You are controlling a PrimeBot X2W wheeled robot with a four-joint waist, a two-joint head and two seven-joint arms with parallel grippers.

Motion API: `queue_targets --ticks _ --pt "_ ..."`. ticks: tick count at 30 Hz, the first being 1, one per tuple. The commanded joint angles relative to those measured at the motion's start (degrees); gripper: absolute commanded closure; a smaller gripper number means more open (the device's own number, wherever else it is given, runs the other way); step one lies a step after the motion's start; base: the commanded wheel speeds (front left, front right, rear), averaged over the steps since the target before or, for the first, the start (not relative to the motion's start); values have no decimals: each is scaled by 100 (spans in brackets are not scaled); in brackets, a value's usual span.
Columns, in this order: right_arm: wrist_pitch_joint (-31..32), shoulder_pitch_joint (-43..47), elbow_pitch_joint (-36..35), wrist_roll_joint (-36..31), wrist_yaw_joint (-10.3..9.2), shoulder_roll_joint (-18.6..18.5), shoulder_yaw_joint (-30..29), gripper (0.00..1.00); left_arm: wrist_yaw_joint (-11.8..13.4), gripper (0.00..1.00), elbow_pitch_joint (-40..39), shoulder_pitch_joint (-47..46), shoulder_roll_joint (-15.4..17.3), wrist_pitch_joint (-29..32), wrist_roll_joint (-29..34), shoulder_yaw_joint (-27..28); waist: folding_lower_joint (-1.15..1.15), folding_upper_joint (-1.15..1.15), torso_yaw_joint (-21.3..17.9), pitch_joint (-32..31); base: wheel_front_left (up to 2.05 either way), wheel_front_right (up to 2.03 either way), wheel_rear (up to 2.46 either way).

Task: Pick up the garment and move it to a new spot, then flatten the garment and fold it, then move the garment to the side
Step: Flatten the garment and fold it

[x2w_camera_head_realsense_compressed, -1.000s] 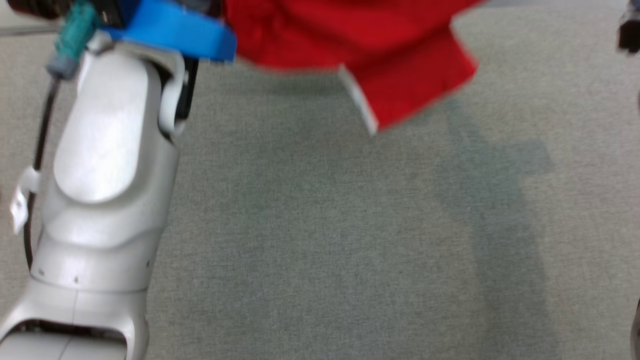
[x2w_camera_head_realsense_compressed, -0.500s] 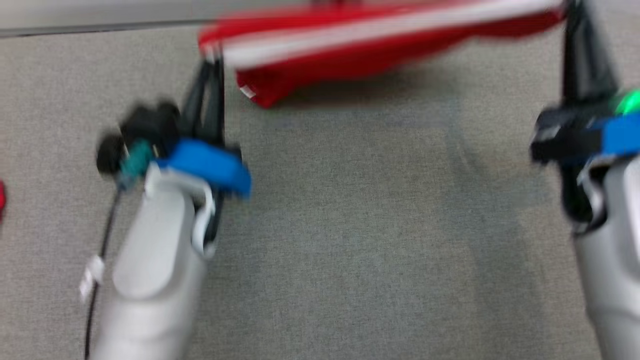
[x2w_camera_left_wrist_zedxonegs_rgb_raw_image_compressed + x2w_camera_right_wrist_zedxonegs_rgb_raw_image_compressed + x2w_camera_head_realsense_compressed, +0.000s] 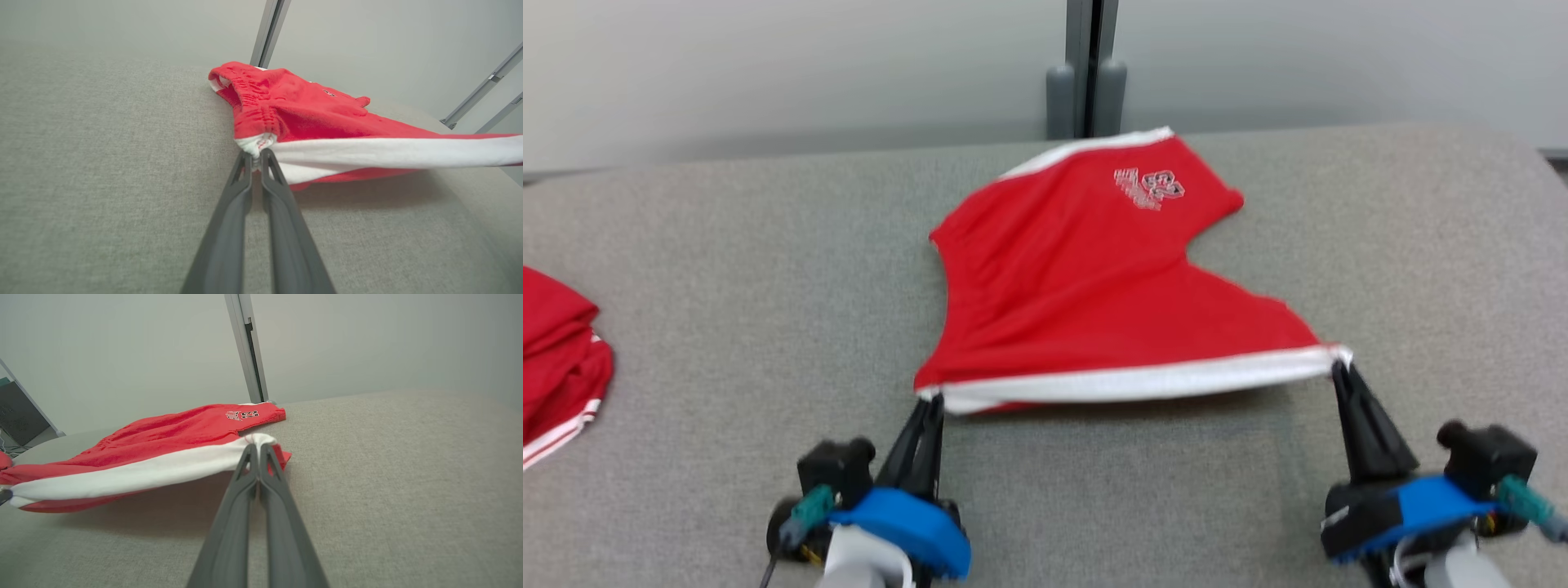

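Since a second ago the head camera has tipped upward, and the garment (image 3: 1086, 286), which then hung bunched in the air, now lies spread out on the grey counter (image 3: 727, 286), red side up. Its far part rests flat, with a small printed logo (image 3: 1150, 188) near the far edge, close to a grey post (image 3: 1086, 65) behind the counter. The near edge, a white band, is stretched taut just above the surface and throws a shadow beneath it. The left claw (image 3: 929, 402) is pinched closed on the band's left corner. The right claw (image 3: 1339, 367) is closed tight on the right corner, and both wrist views show cloth nipped between the fingertips. Well apart at the counter's left edge lies another red cloth (image 3: 556, 359) with white stripes, crumpled.
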Motion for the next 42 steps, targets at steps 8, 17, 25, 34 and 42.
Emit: queue_targets --ticks 8,17,25,34,42 --pt "-28 994 -28 40 -2 191 -153 100 -31 100 -136 995 17 -17 71 280 1 0 -177 -817 0 0 0" --pt "-28 1356 -268 136 -2 155 -179 100 -153 100 -367 1366 14 -16 131 225 1 0 -127 -980 0 0 0" --pt "-27 279 -173 34 -1 -69 -135 100 -132 100 -590 682 9 -17 41 -116 1 0 78 -485 0 0 0" --pt "-24 -1826 530 -207 -1 -632 136 100 269 100 -738 -701 6 -17 -397 -485 1 0 618 696 0 0 0" --pt "-25 -3461 1387 -271 -1 -972 242 100 626 100 -676 -1898 3 -17 -870 -853 1 0 1010 1694 0 0 0"
